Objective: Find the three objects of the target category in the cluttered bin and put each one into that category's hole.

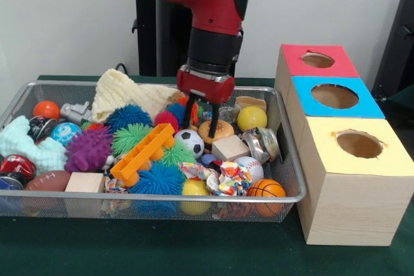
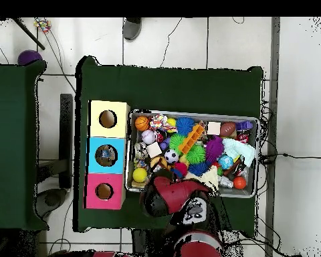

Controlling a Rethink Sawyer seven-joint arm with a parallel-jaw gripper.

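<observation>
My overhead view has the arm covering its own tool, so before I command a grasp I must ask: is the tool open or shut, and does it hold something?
Observer: The front view shows the tool open. Its two dark fingers stand apart with nothing between them.
Operator: What lies under it?
Observer: It hangs inside the bin, with its tips just above the soccer ball and the toy burger. I cannot tell if it touches them.
Operator: Does the arm hide anything else from me?
Observer: A cream knitted piece lies along the bin's far side.
</observation>
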